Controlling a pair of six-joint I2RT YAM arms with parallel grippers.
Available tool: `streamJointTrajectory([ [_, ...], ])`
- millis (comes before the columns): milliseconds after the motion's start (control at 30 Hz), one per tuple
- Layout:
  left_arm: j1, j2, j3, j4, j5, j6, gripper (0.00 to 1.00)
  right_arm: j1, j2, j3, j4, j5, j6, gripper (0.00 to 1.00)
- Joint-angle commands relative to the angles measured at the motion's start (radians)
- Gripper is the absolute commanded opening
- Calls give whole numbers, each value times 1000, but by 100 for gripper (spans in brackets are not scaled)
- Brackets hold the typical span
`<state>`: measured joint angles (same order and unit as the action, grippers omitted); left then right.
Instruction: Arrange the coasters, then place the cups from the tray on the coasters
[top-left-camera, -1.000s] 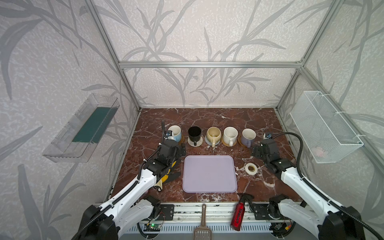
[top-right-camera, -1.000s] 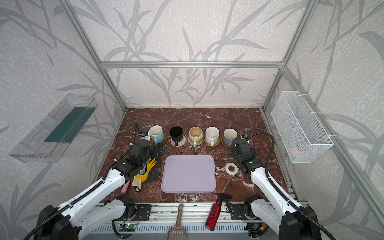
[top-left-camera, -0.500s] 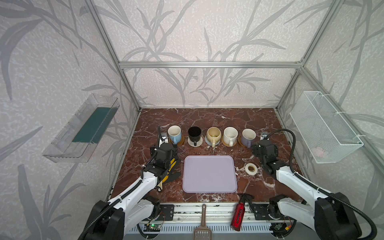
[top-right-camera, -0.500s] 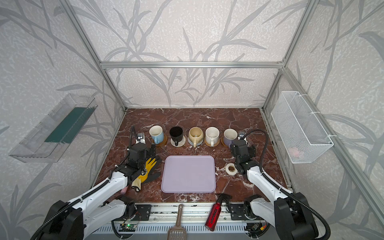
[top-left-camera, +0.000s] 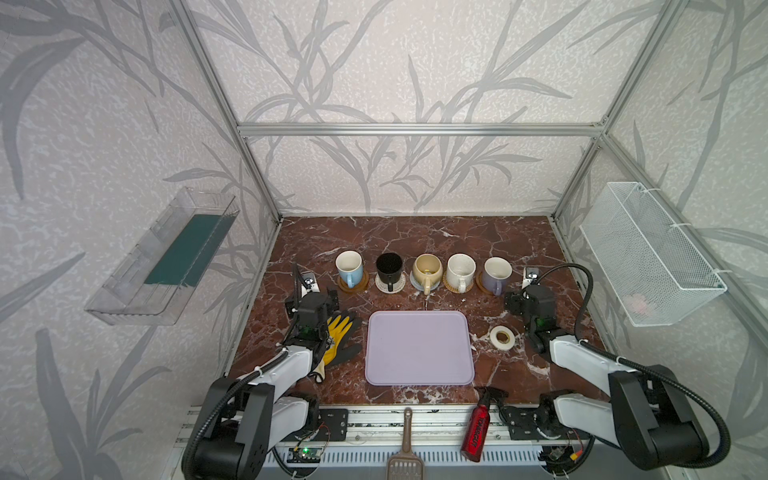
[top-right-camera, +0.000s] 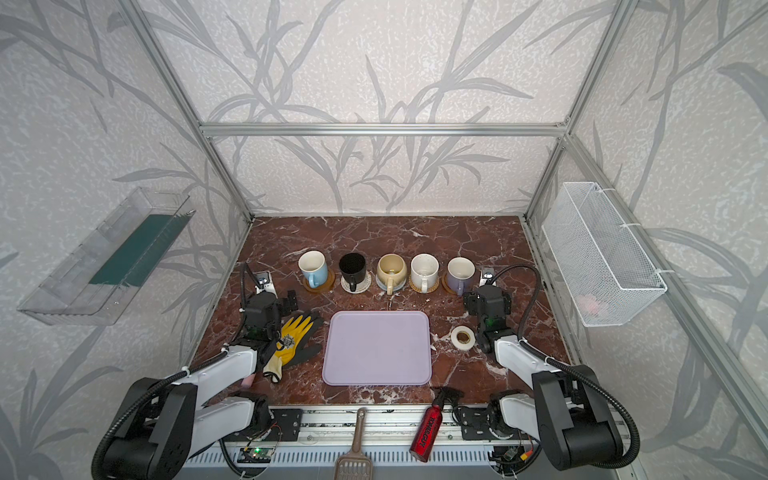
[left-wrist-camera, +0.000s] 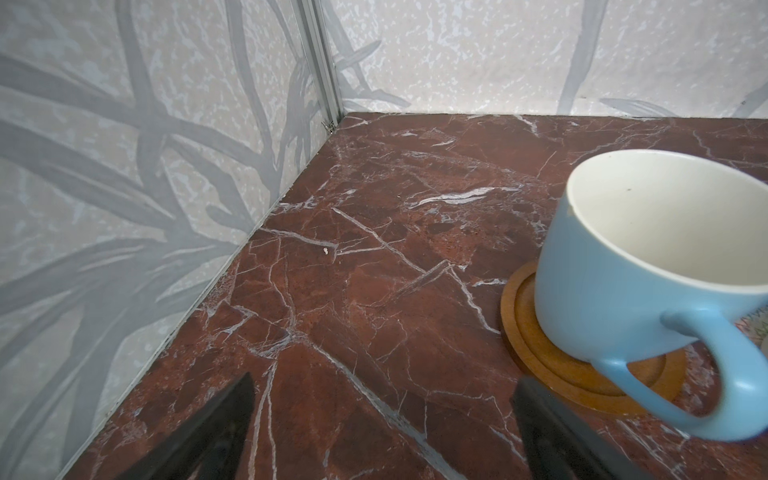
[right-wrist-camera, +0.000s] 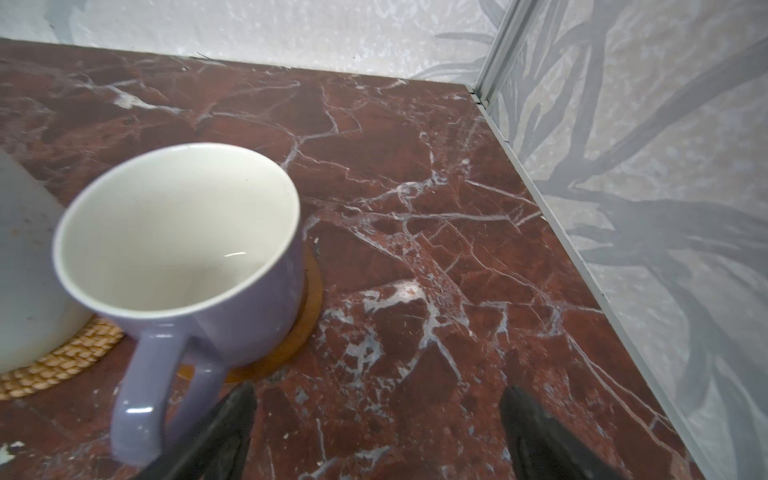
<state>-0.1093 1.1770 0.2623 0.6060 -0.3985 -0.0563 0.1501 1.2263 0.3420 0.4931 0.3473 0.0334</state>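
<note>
Five cups stand in a row, each on a coaster: light blue (top-left-camera: 349, 267), black (top-left-camera: 389, 268), cream-yellow (top-left-camera: 427, 267), speckled white (top-left-camera: 460, 269), lavender (top-left-camera: 497, 272). In the left wrist view the blue cup (left-wrist-camera: 648, 266) sits on an amber coaster (left-wrist-camera: 540, 361). In the right wrist view the lavender cup (right-wrist-camera: 183, 249) sits on another amber coaster (right-wrist-camera: 307, 307), next to a rattan coaster (right-wrist-camera: 62, 357). The lavender tray (top-left-camera: 419, 349) lies bare in front. My left gripper (left-wrist-camera: 384, 386) is open beside the blue cup. My right gripper (right-wrist-camera: 376, 392) is open beside the lavender cup.
A yellow and black glove (top-left-camera: 338, 336) lies left of the tray, partly under the left arm. A white tape roll (top-left-camera: 502, 336) lies to its right. A red spray bottle (top-left-camera: 478, 428) and brown scoop (top-left-camera: 405, 449) rest at the front rail. A wire basket (top-left-camera: 648, 253) hangs on the right wall.
My left gripper has drawn back from the blue cup, leftward. The right arm has folded back a little. The cups and coasters have not moved.
</note>
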Motion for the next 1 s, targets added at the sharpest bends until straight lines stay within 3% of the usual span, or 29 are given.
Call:
streamJointTrajectory([
  [0,23,30,-15,149,59,0,99,-3,30,-1,122,-52,-20,91],
  [267,94,104,9,214,173,-11,99,-3,72,-7,210,-90,-36,91],
  [600,121,229,35,333,223,3,99,-3,207,-6,388,-92,-75,91],
  [967,146,383,48,454,275,-4,99,-3,248,18,384,-48,-55,91],
])
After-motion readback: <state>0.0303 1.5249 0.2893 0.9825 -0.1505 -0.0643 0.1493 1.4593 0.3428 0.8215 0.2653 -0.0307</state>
